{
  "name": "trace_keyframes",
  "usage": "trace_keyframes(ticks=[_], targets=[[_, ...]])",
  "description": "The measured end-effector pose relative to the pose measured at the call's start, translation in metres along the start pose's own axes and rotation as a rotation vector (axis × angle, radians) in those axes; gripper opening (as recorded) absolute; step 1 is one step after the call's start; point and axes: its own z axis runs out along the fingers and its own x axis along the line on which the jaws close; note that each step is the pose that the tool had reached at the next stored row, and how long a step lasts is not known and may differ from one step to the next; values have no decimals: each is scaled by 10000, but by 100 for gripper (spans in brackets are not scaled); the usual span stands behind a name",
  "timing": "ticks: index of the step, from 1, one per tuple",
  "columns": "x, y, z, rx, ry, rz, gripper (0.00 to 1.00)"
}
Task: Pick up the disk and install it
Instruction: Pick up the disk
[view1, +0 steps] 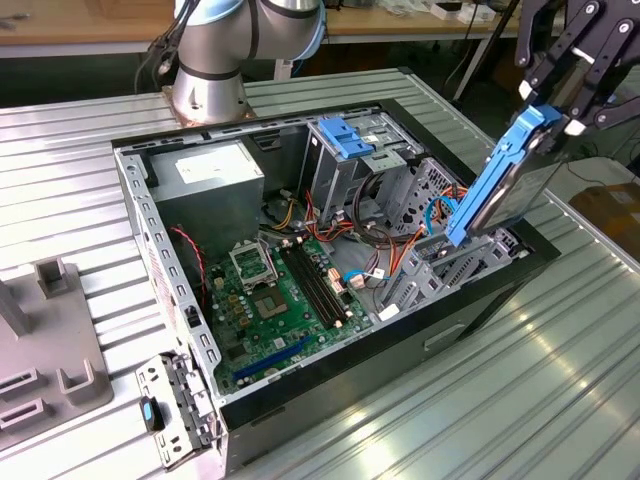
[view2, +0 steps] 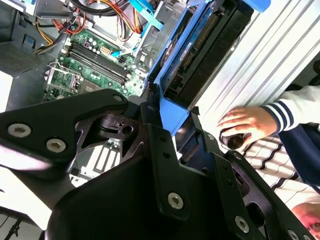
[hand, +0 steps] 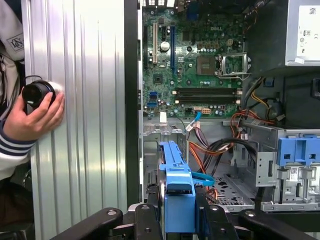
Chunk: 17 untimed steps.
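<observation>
The disk, a grey drive in blue rails, hangs tilted on edge over the open computer case at the exterior view's right. My gripper is shut on its upper end. The disk's lower end hovers just above the metal drive bay brackets. In the second wrist view the disk runs away from my gripper, its blue rail clamped between the black fingers. In the first wrist view the blue rail of the disk stands edge-on in my gripper, over the case floor.
Inside the case are a green motherboard, a grey power supply, orange and red cables and a drive cage with a blue latch. A person's hand holds a black knob on the ribbed table beside the case. Grey fixture at the exterior view's left.
</observation>
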Motion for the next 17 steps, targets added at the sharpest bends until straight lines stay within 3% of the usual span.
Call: trace_keyframes(ticks=[12, 13, 15, 17], targets=[[-4, 23, 255, 0, 2, 0, 36], [-18, 25, 264, 0, 0, 0, 36], [-79, 31, 350, 0, 0, 0, 36], [-135, 32, 366, 0, -2, 0, 36]])
